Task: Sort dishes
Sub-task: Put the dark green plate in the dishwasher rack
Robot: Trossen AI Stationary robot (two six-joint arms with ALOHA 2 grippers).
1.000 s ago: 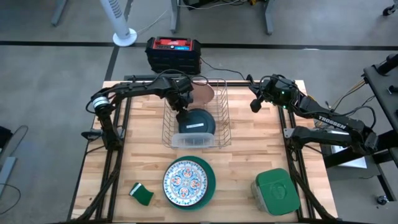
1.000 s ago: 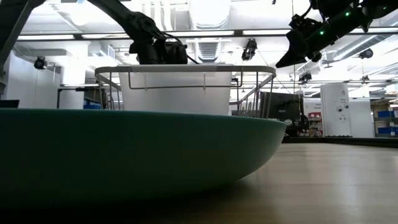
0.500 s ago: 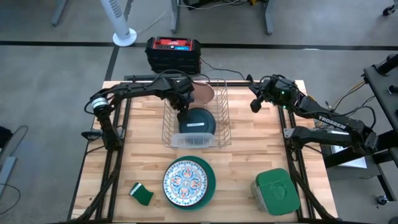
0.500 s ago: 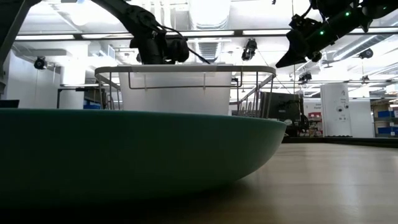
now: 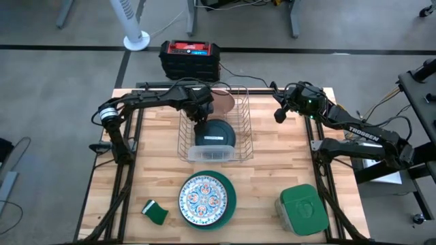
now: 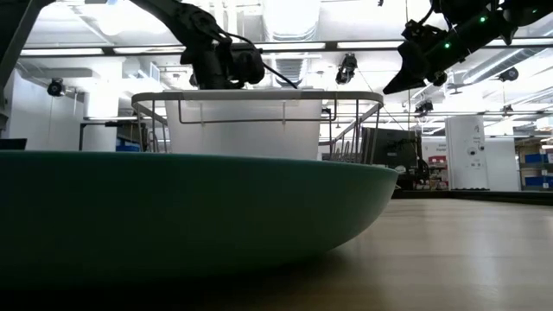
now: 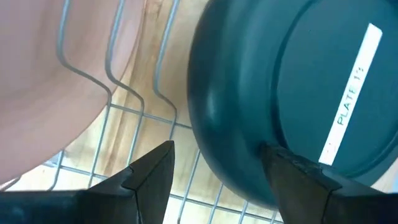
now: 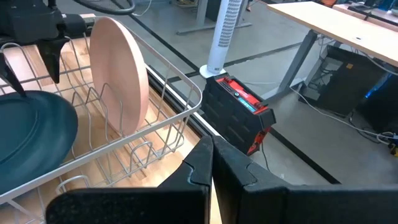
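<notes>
The wire dish rack (image 5: 242, 126) stands at the table's far middle. A salmon-pink plate (image 8: 118, 81) stands on edge between the wires at the rack's far end. A dark teal plate (image 5: 216, 133) leans tilted in the rack, its labelled underside (image 7: 348, 93) toward my left wrist camera. My left gripper (image 5: 200, 121) hangs open just above that plate's far rim, fingers pointing down, apart from it in the right wrist view (image 8: 31, 84). My right gripper (image 5: 278, 116) waits shut, raised beside the rack's right side. Near the front, the white ornamented plate (image 5: 204, 199) lies on the teal-green plate (image 5: 231, 204).
A green sponge (image 5: 155, 212) lies at the front left and a square green-lidded container (image 5: 302, 207) at the front right. A red-and-black box (image 5: 191, 58) sits on the floor behind the table. In the low view the teal-green plate (image 6: 173, 216) fills the foreground.
My left gripper has turned a little and edged up over the dark teal plate, staying open. Both plates in the rack have stayed where they were.
</notes>
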